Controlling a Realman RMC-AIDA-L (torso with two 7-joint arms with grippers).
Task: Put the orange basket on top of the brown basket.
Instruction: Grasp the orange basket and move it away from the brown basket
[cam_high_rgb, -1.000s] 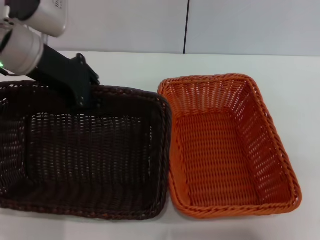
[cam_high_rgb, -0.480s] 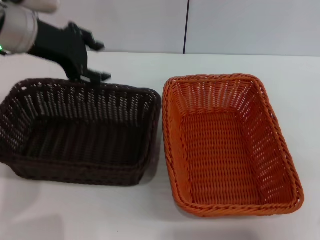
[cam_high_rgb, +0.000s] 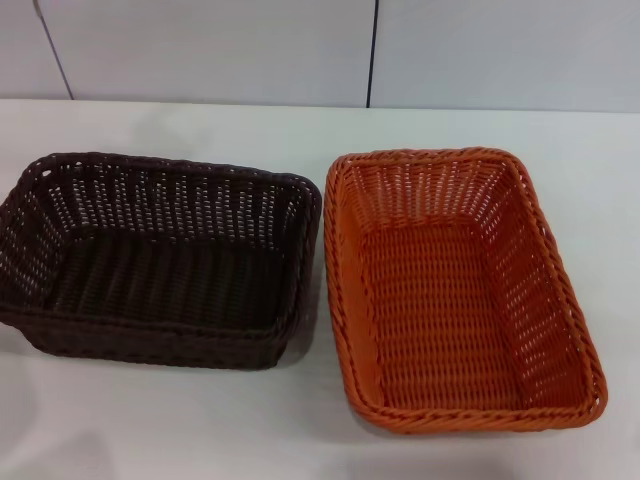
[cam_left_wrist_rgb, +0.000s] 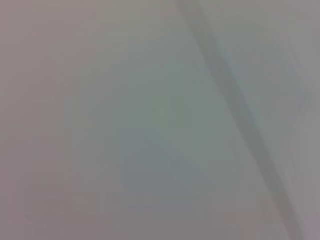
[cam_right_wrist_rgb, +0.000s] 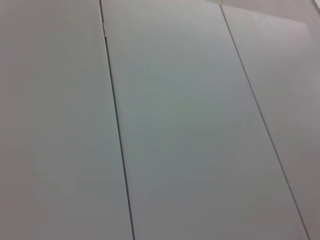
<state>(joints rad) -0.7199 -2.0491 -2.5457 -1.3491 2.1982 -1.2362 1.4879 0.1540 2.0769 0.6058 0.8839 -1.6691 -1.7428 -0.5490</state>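
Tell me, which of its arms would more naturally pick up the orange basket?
Probably the right. The orange basket sits on the robot's right side of the table, beside the brown basket on its left. Neither gripper is in view, so this rests on layout alone.

White table (cam_high_rgb: 250, 130), grey panelled wall (cam_high_rgb: 220, 50)

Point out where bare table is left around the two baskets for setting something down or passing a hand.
Bare table runs along the near edge in front of the brown basket and across the strip behind both baskets up to the wall. A narrower patch lies right of the orange basket. It is crowded between the baskets, whose rims nearly meet.
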